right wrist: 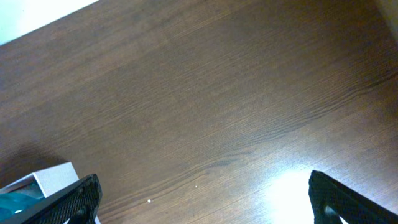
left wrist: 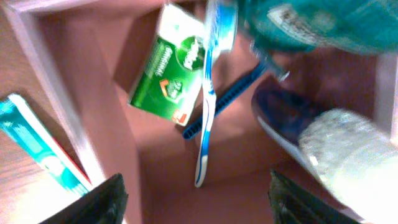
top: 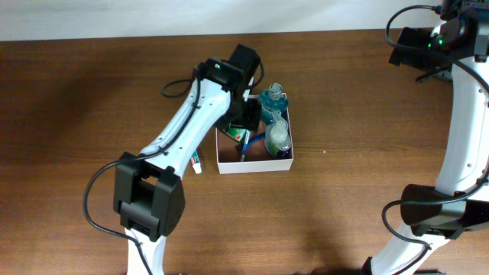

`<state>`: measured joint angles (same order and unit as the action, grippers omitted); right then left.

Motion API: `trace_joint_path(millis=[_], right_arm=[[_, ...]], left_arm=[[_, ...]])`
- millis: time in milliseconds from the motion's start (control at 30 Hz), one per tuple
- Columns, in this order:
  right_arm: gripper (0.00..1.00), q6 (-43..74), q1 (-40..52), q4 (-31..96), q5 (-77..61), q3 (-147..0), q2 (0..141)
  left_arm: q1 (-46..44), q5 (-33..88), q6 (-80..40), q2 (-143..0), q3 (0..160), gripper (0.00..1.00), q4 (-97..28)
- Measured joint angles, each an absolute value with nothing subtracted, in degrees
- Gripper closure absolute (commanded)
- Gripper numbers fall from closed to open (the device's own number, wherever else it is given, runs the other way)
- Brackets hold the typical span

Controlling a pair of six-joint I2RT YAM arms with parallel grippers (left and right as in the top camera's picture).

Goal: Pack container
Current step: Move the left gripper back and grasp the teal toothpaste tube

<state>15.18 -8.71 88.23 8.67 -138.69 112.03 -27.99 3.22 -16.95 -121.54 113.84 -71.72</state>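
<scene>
Left claw [left wrist: 196, 190] is hanging spread over container [left wrist: 34, 62].
Ahead: one carton [left wrist: 165, 74], one toothbrush [left wrist: 205, 118], one teal bottle [left wrist: 311, 25], one clear bottle [left wrist: 348, 149]; right claw [right wrist: 202, 186] spread too.

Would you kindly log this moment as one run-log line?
left gripper open, empty, above container | right gripper open, empty, over table | inside: toothbrush, mouthwash bottle

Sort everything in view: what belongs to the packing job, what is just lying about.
Job: container, holding mouthwash bottle, clear bottle, green box, toothbrush; teal tube beside it, likely next; left gripper open above.
Idle: right gripper, open over the wooden table.
</scene>
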Motion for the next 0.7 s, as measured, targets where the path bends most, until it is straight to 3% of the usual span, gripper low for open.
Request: trace_joint_path(millis=[267, 367, 400, 700], right_arm=[[0.01, 15.16, -8.71, 88.25, 8.69, -138.69, 112.03], [0.01, 15.18, -8.71, 88.23, 8.69, -138.69, 112.03], [0.01, 15.18, -8.71, 88.23, 8.69, -138.69, 112.03], [0.01, 15.18, -8.71, 88.25, 8.69, -138.69, 112.03]], left_arm=[[-19.73, 3.18, -19.14, -121.54, 118.72, 0.29, -76.38], [-15.9, 2.94, -20.88, -121.54, 118.63, 0.07, -77.41], [-15.4, 2.81, -21.08, -121.54, 118.56, 0.05, -77.65], [-13.3, 1.91, -24.64, -121.64, 105.32, 0.06, -72.73]])
